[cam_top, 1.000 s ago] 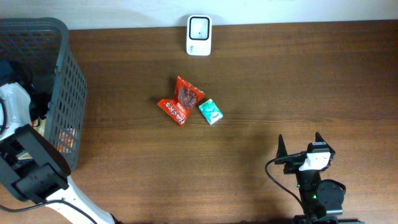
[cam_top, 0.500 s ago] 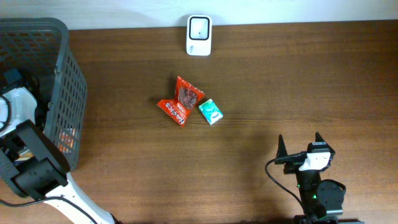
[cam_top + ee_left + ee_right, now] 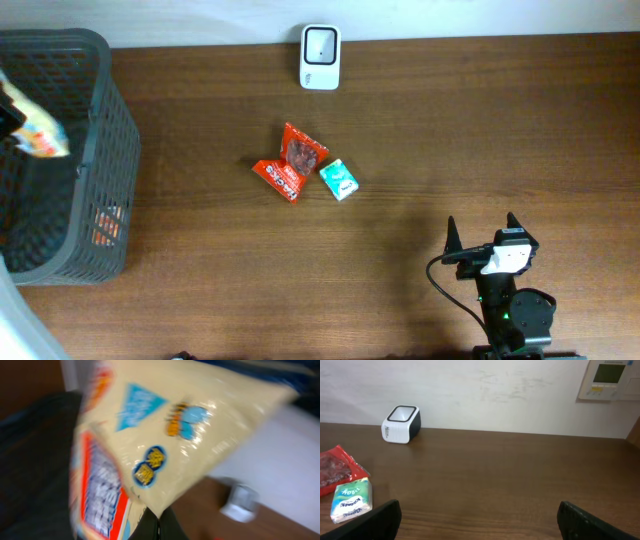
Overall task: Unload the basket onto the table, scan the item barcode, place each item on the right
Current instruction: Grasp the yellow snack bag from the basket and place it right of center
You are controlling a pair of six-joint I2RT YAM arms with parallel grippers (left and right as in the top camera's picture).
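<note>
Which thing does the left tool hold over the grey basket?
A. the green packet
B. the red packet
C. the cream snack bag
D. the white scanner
C: in the left wrist view the left tool is shut on the cream snack bag; the red packet and green packet lie on the table.

Found bare table (image 3: 520, 130) across the whole right half, open to a pass. Met only a red packet (image 3: 290, 162) and green pack (image 3: 339, 179) side by side mid-table, well apart from the scanner (image 3: 320, 57) at the far edge. Saw the left end walled off by a tall mesh basket (image 3: 100, 150).
</note>
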